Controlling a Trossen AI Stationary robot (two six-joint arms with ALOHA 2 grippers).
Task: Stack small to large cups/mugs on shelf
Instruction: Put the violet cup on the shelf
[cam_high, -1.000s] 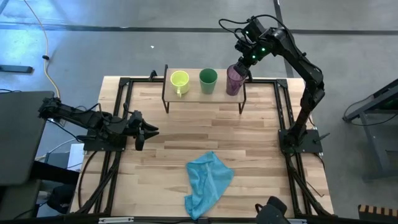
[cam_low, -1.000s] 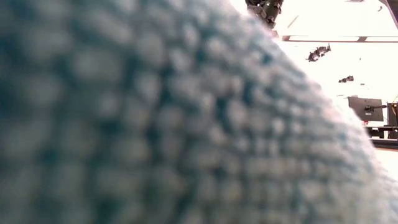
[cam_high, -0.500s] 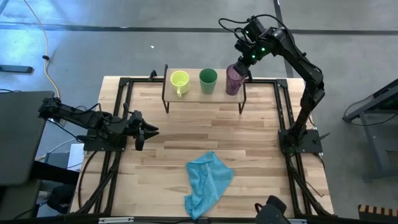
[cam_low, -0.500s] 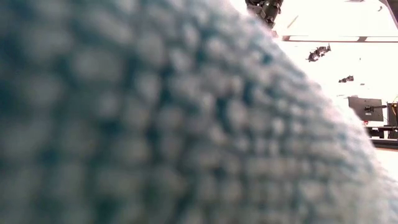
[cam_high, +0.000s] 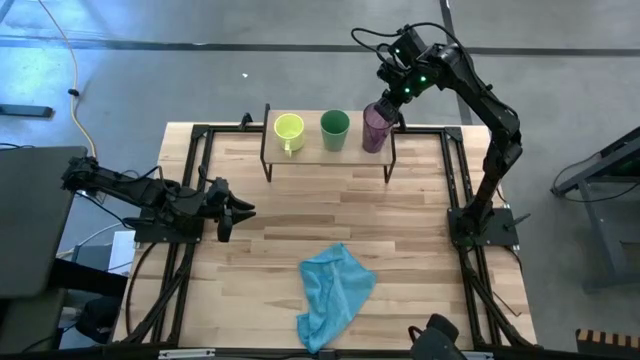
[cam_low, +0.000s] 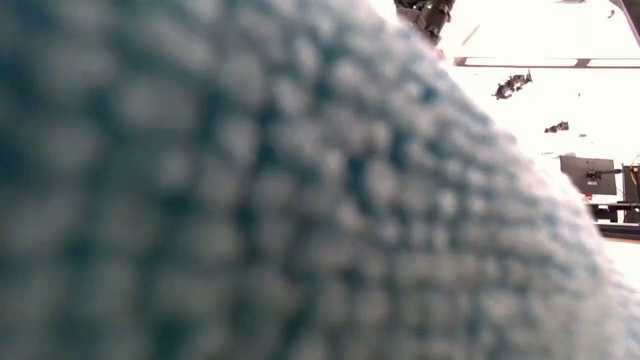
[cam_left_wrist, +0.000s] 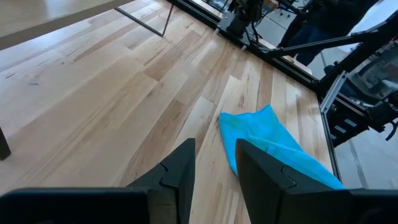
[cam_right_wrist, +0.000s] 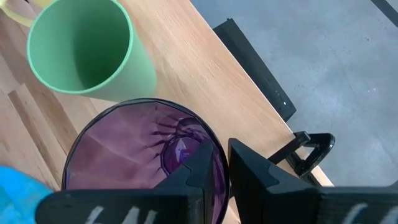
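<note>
On the shelf (cam_high: 310, 147) at the table's far edge, a yellow-green mug (cam_high: 288, 130), a green cup (cam_high: 335, 129) and a translucent purple cup (cam_high: 376, 130) stand in a row, left to right. My right gripper (cam_high: 392, 108) comes down from the far right and is shut on the purple cup (cam_right_wrist: 143, 149); the green cup (cam_right_wrist: 84, 46) stands right beside it. My left gripper (cam_high: 236, 211) waits over the table's left side, its fingers (cam_left_wrist: 180, 171) a little apart with nothing between them. My right gripper holds the purple cup by its rim (cam_right_wrist: 219, 154), on the cup's far right side. One finger (cam_right_wrist: 198, 167) is inside the cup and the other (cam_right_wrist: 252, 168) outside. The fingers slant down from above. The cup is upright at the shelf's right end; its base is on the shelf.
A crumpled light blue cloth (cam_high: 335, 290) lies near the table's front edge; it fills the low view (cam_low: 250, 200) and also shows in the left wrist view (cam_left_wrist: 273, 143). Black frame rails (cam_high: 195, 160) run along the table's edges. Bare planks lie between shelf and cloth.
</note>
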